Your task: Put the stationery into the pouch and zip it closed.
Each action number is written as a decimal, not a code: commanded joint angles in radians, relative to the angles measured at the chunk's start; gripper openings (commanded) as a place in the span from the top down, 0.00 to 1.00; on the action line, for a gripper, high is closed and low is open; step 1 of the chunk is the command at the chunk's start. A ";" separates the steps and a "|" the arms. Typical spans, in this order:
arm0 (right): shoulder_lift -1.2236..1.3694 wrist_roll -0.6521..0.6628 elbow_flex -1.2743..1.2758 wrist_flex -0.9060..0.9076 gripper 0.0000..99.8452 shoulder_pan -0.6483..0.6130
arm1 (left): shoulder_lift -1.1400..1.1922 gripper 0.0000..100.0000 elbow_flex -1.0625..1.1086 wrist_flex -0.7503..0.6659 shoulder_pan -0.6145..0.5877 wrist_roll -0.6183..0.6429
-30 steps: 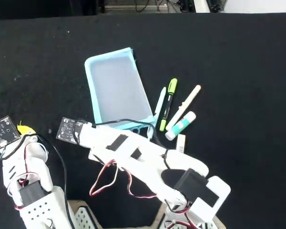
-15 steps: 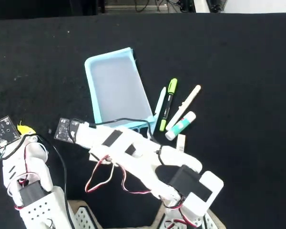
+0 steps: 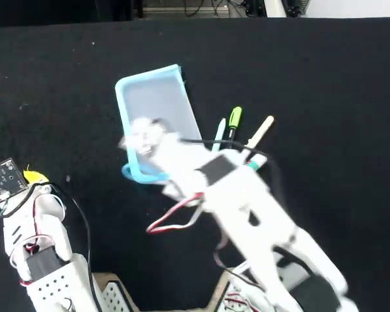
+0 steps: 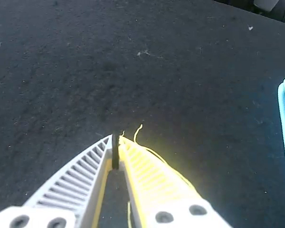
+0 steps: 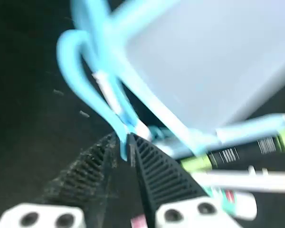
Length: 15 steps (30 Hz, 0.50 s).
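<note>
The bench [image 3: 325, 78] is black all over. One blue pouch [image 3: 153, 104] lies on it, and I have two hands. My right hand [image 5: 127, 142] is pinched tight on the pouch's blue loop by the zip. The loop [image 5: 69, 47] reaches just past my fingertips. My left hand [image 4: 115, 142] is squeezed closed with nothing in it, over bare bench, well apart from the pouch.

From high up I count three pens side by side near my right hand, on the side away from my left hand: one white-and-blue pen [image 3: 220, 130], one green highlighter [image 3: 234, 118] and one white pen [image 3: 263, 127]. My right wrist view adds one glue stick [image 5: 230, 199] close beside my hand. My left wrist view shows a thin strip of the pouch's edge, far from those fingertips.
</note>
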 commanded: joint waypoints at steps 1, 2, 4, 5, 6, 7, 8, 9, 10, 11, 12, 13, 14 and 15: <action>-0.193 0.006 0.064 0.057 0.99 0.233 | -0.009 0.97 0.001 0.006 -0.007 0.003; -0.231 0.006 0.074 0.091 0.99 0.282 | -0.009 0.97 0.001 0.006 -0.007 0.002; -0.303 0.008 0.082 0.170 0.99 0.376 | -0.009 0.97 0.002 0.006 -0.007 0.002; -0.335 0.008 0.082 0.207 0.99 0.417 | -0.009 0.97 0.002 0.006 -0.007 0.002; -0.366 0.018 0.082 0.236 0.99 0.457 | -0.009 0.97 0.002 0.006 -0.007 0.002; -0.394 0.044 0.084 0.259 0.99 0.494 | -0.009 0.97 0.002 0.006 -0.007 0.002; -0.414 0.078 0.085 0.281 0.99 0.526 | -0.009 0.97 0.004 0.006 -0.007 0.002; -0.437 0.114 0.088 0.299 0.99 0.560 | -0.009 0.97 0.004 0.006 -0.007 0.002; -0.461 0.144 0.099 0.316 0.99 0.597 | -0.009 0.97 0.004 0.006 -0.007 0.002; -0.478 0.172 0.113 0.330 0.99 0.634 | -0.009 0.97 0.004 0.006 -0.007 0.002; -0.495 0.190 0.127 0.345 0.99 0.664 | -0.009 0.97 0.004 0.006 -0.007 0.002; -0.506 0.209 0.143 0.358 0.99 0.692 | -0.009 0.97 0.004 0.006 -0.007 0.002; -0.516 0.230 0.160 0.373 0.99 0.715 | -0.009 0.97 0.005 0.006 -0.007 0.002; -0.527 0.259 0.176 0.391 0.99 0.740 | -0.009 0.97 0.005 0.006 -0.007 0.002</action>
